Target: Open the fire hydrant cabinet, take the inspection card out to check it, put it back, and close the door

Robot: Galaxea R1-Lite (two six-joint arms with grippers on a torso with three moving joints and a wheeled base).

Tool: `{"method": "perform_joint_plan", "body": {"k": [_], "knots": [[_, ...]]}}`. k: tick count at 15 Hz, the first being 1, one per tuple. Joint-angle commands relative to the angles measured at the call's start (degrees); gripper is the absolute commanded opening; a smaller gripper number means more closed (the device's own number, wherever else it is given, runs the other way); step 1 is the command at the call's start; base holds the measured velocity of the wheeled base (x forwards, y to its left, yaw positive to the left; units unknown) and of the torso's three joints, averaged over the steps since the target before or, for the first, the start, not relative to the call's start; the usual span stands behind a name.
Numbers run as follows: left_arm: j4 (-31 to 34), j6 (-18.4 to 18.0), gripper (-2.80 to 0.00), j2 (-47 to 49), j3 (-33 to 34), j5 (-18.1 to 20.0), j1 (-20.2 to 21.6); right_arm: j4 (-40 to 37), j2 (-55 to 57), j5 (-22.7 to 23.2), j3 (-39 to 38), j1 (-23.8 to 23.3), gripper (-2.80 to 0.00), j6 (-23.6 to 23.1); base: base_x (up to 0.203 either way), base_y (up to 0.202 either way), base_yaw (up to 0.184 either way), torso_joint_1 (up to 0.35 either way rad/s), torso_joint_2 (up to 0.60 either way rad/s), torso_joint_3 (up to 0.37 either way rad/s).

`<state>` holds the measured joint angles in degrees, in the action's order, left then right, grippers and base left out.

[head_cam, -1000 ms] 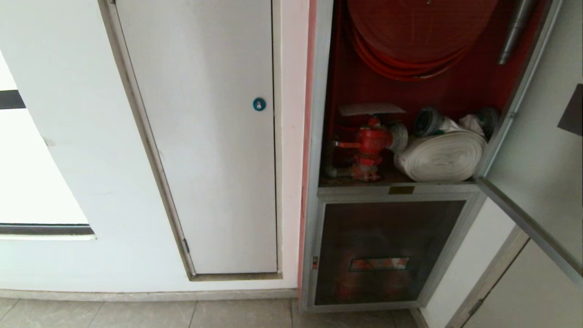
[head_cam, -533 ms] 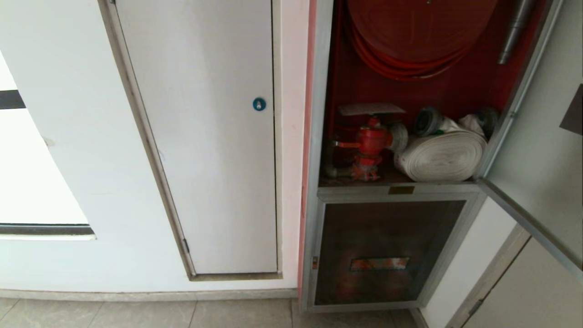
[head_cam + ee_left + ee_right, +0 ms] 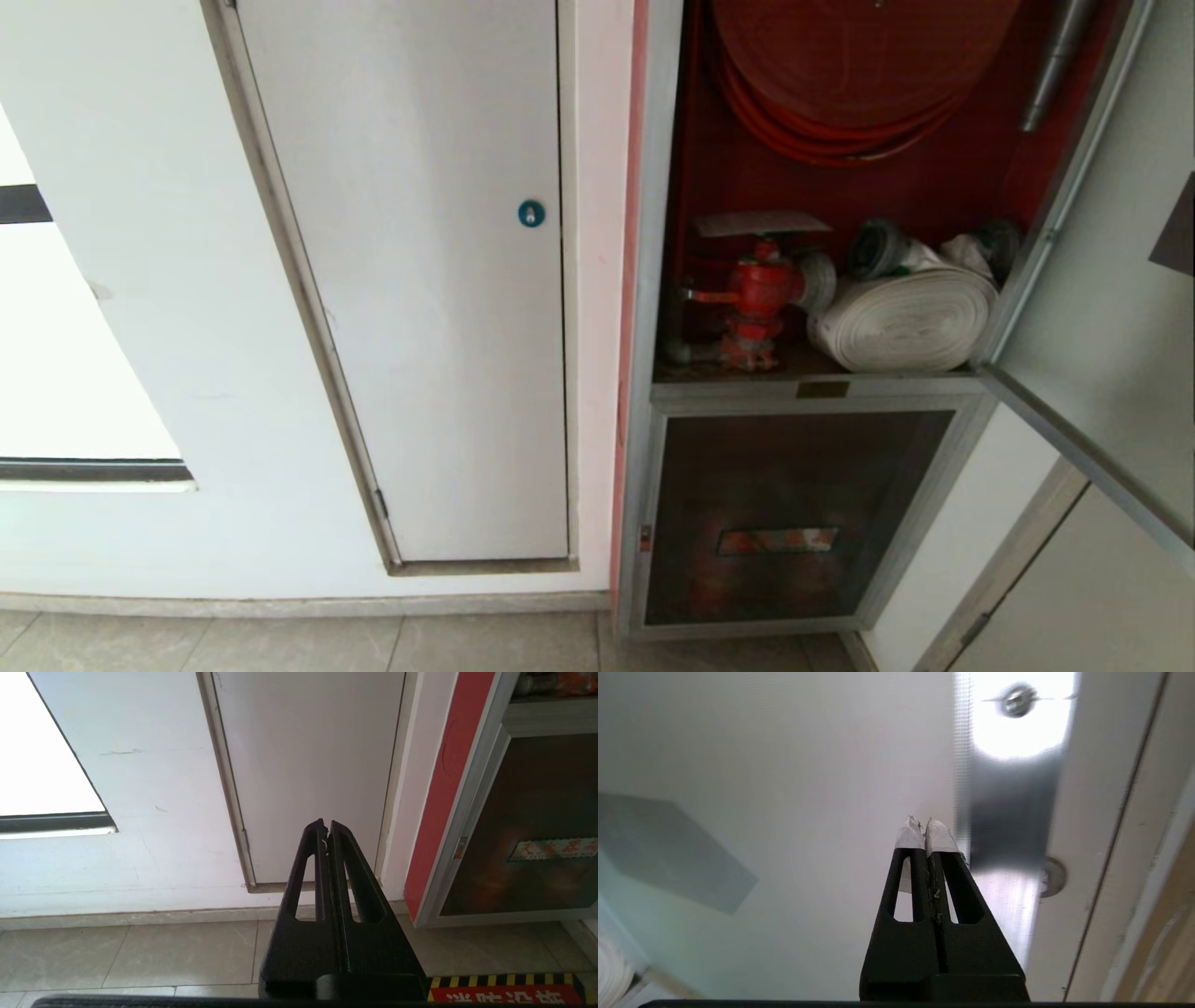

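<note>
Door swung open; right gripper fingers pressed together, facing its glass.

Brushed-metal cabinet; woven-cloth hose; glass door.

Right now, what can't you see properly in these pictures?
- Card: head view, seen edge-on atop the valve; its writing is unreadable.
- Reel: head view, top edge cuts it off.
- Door: head view, right edge cuts it off.
- Both grippers: outside head view.
</note>
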<state>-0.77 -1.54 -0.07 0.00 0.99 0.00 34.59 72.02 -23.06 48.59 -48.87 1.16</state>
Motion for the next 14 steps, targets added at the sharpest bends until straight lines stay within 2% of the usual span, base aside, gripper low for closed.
{"method": "perform_joint_plan", "body": {"k": [1, 8, 14], "knots": [[0.0, 0.0, -2.8, 0.0, 0.4, 0.0, 0.0, 0.3, 0.6, 0.0, -0.1, 1.8, -2.8, 0.1, 0.0, 0.0, 0.0, 0.0, 0.0, 0.0], [0.0, 0.0, -2.8, 0.1, 0.4, 0.0, 0.0, 0.2, 0.8, -0.1, -1.3, 22.3, -2.8, -0.1, 0.0, 0.0, 0.0, 0.0, 0.0, 0.0], [0.0, 0.0, -2.8, 0.0, 0.4, 0.0, 0.0, 0.2, -0.9, -0.1, -2.8, 41.7, -2.8, 0.4, 0.0, 0.0, 0.0, 0.0, 0.0, 0.0]]}}
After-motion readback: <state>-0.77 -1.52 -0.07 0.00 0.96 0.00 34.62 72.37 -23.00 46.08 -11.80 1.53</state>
